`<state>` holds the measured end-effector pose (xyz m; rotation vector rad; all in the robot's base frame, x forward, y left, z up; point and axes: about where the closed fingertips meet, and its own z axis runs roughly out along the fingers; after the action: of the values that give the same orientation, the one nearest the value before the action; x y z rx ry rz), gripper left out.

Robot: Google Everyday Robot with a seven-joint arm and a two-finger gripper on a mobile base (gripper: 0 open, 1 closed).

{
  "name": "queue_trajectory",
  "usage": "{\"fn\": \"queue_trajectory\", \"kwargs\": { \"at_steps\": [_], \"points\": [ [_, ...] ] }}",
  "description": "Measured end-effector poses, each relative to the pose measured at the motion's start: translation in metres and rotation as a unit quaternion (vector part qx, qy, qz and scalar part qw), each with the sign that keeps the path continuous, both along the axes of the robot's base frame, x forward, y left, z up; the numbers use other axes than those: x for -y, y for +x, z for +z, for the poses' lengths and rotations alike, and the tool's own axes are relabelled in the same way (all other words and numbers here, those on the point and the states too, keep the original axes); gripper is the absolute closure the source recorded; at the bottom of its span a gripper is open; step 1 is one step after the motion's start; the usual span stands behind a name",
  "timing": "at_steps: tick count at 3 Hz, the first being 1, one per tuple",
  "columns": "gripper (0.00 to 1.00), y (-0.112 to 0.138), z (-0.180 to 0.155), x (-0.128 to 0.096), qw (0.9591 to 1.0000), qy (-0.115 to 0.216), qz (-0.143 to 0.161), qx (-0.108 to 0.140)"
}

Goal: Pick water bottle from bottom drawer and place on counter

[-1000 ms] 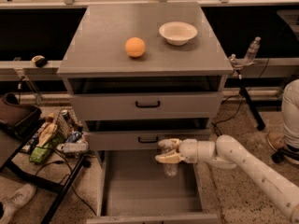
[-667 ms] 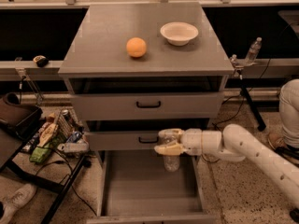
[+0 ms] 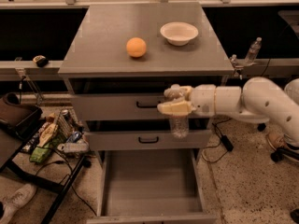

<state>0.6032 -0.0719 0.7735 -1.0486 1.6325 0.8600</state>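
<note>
You have the water bottle (image 3: 179, 125) clamped in the gripper (image 3: 173, 100), above the open bottom drawer (image 3: 149, 183); 1 step left: counter (image 3: 103, 31) placement.

gripper (image 3: 171, 100) | up at top drawer (image 3: 117, 107) | water bottle (image 3: 179, 125) raised in jaws

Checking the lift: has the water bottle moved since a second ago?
Yes. Held in the gripper, the water bottle has risen from below the middle drawer's handle to above it, still under the counter.
</note>
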Motion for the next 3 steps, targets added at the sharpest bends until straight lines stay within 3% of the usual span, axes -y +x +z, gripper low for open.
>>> {"fn": "queue_trajectory", "kwargs": {
  "at_steps": [1, 2, 3],
  "points": [
    [1.0, 0.031, 0.076, 0.004, 0.9995, -0.004, -0.029, 0.008],
    [1.0, 0.031, 0.076, 0.004, 0.9995, -0.004, -0.029, 0.008],
    [1.0, 0.036, 0.101, 0.002, 0.9989, -0.004, -0.038, 0.029]
  ]
}}
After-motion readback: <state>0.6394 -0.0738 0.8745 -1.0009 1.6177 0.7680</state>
